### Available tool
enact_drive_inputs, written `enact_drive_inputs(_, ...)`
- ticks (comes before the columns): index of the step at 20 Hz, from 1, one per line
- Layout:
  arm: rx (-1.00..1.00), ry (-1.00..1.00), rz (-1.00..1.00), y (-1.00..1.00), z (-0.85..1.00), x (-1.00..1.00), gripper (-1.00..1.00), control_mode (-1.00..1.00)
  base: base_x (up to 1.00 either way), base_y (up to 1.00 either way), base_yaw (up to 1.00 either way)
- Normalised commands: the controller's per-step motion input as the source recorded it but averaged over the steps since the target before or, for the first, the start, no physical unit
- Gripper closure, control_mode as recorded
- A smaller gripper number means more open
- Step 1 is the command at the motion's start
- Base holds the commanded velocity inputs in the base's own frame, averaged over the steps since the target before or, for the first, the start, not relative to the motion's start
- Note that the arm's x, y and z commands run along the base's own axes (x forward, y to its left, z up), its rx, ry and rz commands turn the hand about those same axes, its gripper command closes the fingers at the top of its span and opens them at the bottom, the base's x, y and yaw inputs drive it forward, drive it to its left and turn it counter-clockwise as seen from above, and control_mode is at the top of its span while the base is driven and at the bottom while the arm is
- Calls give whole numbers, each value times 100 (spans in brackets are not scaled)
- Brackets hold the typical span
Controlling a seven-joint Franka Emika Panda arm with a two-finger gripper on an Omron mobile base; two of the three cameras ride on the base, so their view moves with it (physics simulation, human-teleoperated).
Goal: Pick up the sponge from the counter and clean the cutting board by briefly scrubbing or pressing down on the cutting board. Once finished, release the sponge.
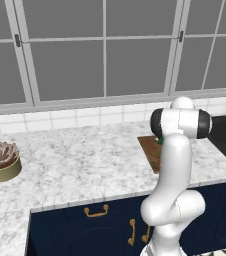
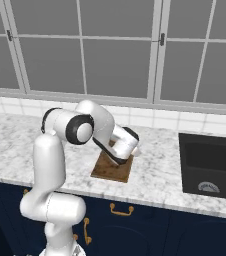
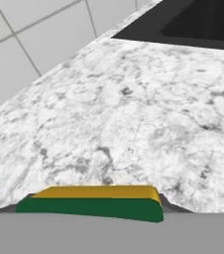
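The sponge (image 3: 91,201), dark green on one face and yellow on the other, lies across the bottom of the hand view. My gripper (image 3: 89,207) is shut on it, with a dark finger tip (image 3: 167,203) peeking out at its end. A sliver of the sponge's green (image 1: 160,141) shows beside the arm's wrist in the left base view. The brown wooden cutting board (image 2: 111,171) lies on the marbled counter (image 2: 155,175), and the hand hangs low over the board's far end. Whether the sponge touches the board is hidden by the wrist. The board's left part (image 1: 150,150) shows beside the forearm.
A black sink (image 2: 210,165) is set into the counter right of the board and appears at the top of the hand view as a dark basin (image 3: 193,25). A potted succulent (image 1: 2,160) stands far left. A tiled backsplash and windows run behind.
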Motion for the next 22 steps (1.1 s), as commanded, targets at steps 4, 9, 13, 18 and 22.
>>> enact_drive_inputs(4, -5, -5, -2, 2, -87, -30, 100, -100, 0, 0, 0)
enact_drive_inputs(9, -10, -7, -1, 36, -84, -5, -100, -100, 0, 0, 0)
enact_drive_inputs(13, 0, -9, 0, 0, -46, 0, -100, -100, 0, 0, 0)
enact_drive_inputs(18, -2, -25, 0, 15, -100, -4, -100, -100, 0, 0, 0)
enact_drive_inputs(22, -4, -23, 0, 25, -95, -26, -100, -100, 0, 0, 0)
